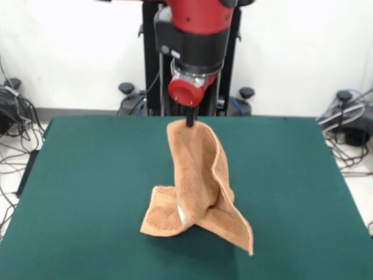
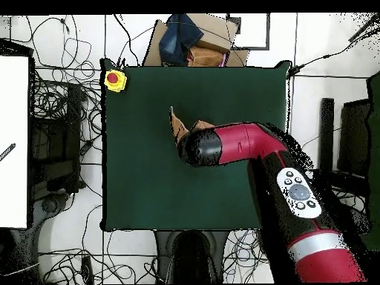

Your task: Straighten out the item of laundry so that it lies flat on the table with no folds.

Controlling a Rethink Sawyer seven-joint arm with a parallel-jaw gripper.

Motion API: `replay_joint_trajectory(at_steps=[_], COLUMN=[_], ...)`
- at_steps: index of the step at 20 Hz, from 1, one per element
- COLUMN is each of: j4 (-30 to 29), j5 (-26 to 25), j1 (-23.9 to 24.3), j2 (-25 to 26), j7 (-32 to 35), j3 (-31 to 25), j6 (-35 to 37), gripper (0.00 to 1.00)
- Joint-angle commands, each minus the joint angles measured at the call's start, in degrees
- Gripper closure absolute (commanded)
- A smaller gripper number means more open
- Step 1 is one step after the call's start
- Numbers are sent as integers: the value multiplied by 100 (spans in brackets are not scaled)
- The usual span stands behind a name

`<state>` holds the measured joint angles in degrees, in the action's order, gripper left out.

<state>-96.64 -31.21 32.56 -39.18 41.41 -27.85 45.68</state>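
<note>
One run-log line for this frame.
gripper: shut on towel | towel: lifted by top, lower corners on table | state: folded, not flat

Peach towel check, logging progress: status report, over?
Gripper shut on peach-orange terry-cloth towel, pinching its top edge. Towel hanging, creased, lower corners on dark green table. Nothing in the way.

towel (image 1: 195, 181) hanging under claw (image 1: 190, 122) – bottom folds on table (image 1: 87, 175) centre
</note>
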Motion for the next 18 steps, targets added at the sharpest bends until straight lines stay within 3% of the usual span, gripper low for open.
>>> replay_joint_trajectory(at_steps=[1,12,18], j4=[-760,-1359,-1378], j5=[323,1199,1839], j1=[-134,-84,-64], j2=[-652,-2217,-3031], j7=[1290,759,513], j3=[139,115,117], j6=[-192,670,1211], gripper=[100,100,100])
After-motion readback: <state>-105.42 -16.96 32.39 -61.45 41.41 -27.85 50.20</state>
